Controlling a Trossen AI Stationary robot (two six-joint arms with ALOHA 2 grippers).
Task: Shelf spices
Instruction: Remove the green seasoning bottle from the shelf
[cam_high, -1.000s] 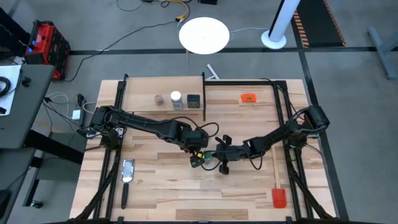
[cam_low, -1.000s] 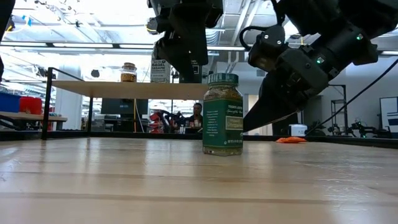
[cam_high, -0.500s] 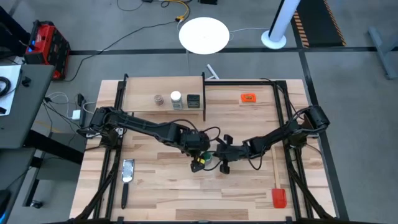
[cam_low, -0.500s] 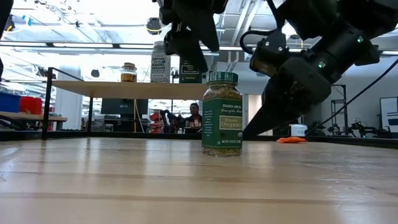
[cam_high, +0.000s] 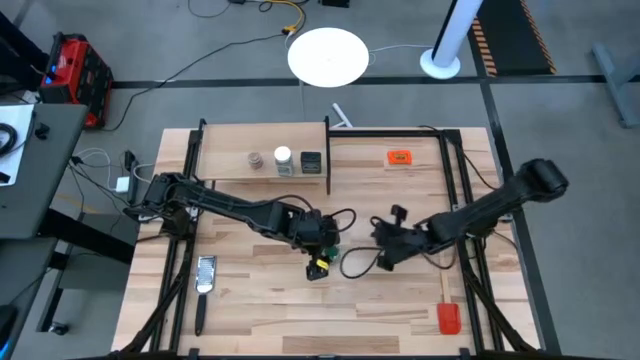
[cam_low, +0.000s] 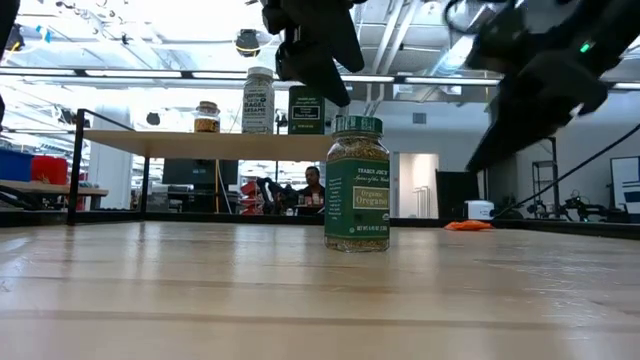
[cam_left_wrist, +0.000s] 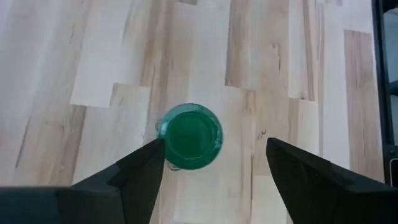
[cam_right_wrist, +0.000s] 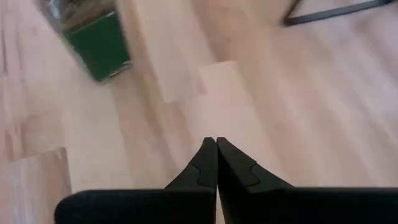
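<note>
Backing away toward the right edge of the worktop (cam_high: 260, 310) with the right pincer (cam_high: 378, 258), tips pressed together on nothing, no longer just beside the green-lidded jar (cam_low: 357, 185). Hovering right above that jar with the left pincer (cam_left_wrist: 216, 142), fingers spread wide on both sides of the lid, not touching it. Leaving the jar upright and free near the middle of the worktop.

Probably passing the job to the left arm: descent, grip and carry not yet done. Waiting at the far left corner, the shelf (cam_high: 225, 165), already bearing the brownish jar (cam_high: 257, 159), the clear jar with white lid (cam_high: 283, 158) and the black tin (cam_high: 311, 161).

Showing in the left wrist view the lid sitting nearer one finger than the other. Showing only in the low view the pincer being higher than the lid, with air between.
</note>
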